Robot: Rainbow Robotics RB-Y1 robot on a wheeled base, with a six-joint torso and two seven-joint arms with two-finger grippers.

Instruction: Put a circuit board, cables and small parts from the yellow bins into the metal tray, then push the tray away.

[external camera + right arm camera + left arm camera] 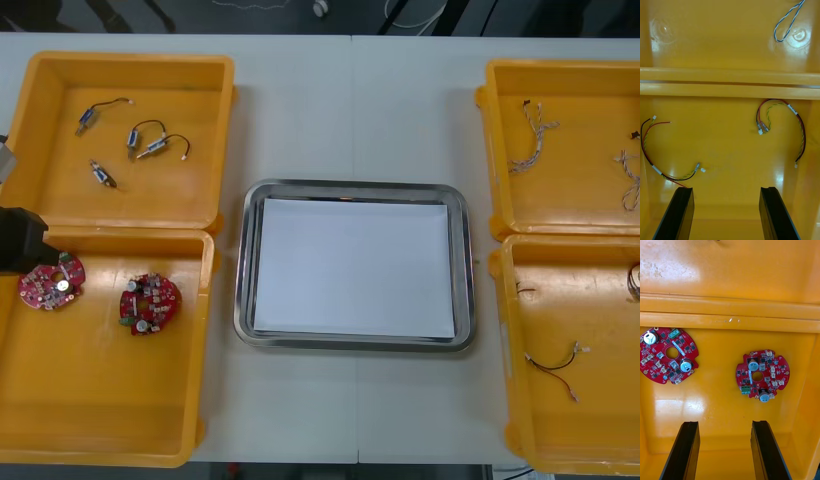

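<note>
so, nothing loaded yet: tray [241, 262] bare. left gripper [725, 423] hangs wide, empty, near the boards [762, 374]; right gripper [726, 189] wide, empty, near cables [760, 128]. small parts [100, 173] untouched. all left.

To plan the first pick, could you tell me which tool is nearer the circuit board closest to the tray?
Left. The left tool hovers open over the bin holding that circuit board; the right tool is beyond the tray, over a cable bin.
</note>
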